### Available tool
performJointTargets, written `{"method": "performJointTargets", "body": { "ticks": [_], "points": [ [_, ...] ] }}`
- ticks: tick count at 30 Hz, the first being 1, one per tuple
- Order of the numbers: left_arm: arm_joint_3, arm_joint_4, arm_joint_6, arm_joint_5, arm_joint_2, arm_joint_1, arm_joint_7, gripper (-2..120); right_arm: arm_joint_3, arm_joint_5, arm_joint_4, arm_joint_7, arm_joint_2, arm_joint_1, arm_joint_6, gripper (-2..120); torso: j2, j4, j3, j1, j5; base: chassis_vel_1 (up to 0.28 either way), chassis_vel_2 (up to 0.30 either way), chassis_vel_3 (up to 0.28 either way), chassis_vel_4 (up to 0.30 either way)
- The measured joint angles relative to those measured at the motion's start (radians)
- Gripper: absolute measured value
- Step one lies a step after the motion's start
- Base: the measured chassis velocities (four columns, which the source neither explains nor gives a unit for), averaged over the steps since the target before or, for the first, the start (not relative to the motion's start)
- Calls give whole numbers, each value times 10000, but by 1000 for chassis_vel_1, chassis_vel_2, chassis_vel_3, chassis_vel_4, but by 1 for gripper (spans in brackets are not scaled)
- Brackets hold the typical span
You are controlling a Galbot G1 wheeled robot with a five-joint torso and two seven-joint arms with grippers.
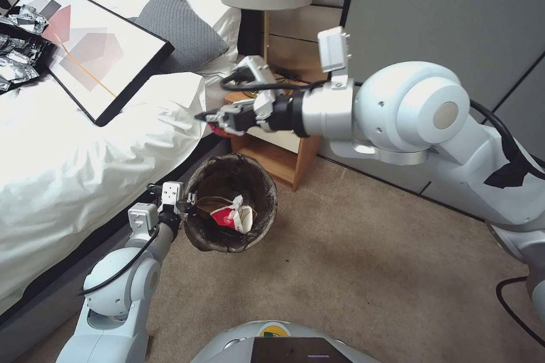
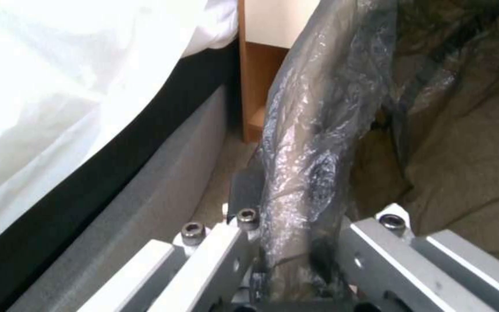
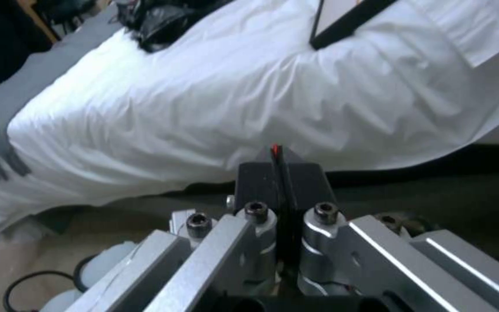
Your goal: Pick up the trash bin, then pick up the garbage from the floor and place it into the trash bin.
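From the head camera, your trash bin (image 1: 230,204) hangs by the bed (image 1: 85,159), above the tan carpet (image 1: 363,261); inside lie a brown paper bag (image 1: 213,204) and a red-and-white paper cup (image 1: 230,216). Your left gripper (image 1: 190,204) is at its left rim. Your right gripper (image 1: 216,119) is raised above the bin, before the wooden nightstand (image 1: 278,159), something red beneath its tip.

At your left wrist, both fingers (image 2: 244,195) pinch the liner-covered rim (image 2: 313,151).

At your right wrist, the black pads (image 3: 255,182) are pressed together with a red sliver (image 3: 275,149) caught between them, white bedding (image 3: 249,99) beyond.
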Motion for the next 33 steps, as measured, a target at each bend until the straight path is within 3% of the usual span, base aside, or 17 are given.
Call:
{"method": "performJointTargets", "body": {
  "ticks": [6, 9, 20, 30, 33],
  "points": [
    [-3, 55, 0, 127, 27, -44, 69, 0, -1172, 470, -130, 42, 326, 473, 5, 0, 0, -1, 0, -1, 0, 0, 0, 0, 0],
    [-82, 55, -1, 117, 26, -43, 84, 0, -1718, -48, -277, -36, 301, -53, 9, 0, -1, -1, 0, 0, 1, 0, 0, 0, 0],
    [-106, 52, -7, 62, 42, -69, 82, 0, -2030, -1115, -484, -403, 26, -1225, 12, 0, -1, -3, -1, -1, 2, 0, 0, 0, 0],
    [-207, 58, -13, 40, -22, -65, 76, 0, -2352, -1818, -1057, -662, 223, -1656, 13, -2, -1, 0, 0, 0, 2, 0, 0, 0, 0],
    [-222, 59, -15, 40, -38, -67, 78, 0, -2362, -2300, -1220, -965, 243, -1873, 13, 7, -1, -2, 0, -1, 2, 0, 0, 0, 0]
  ]
}}
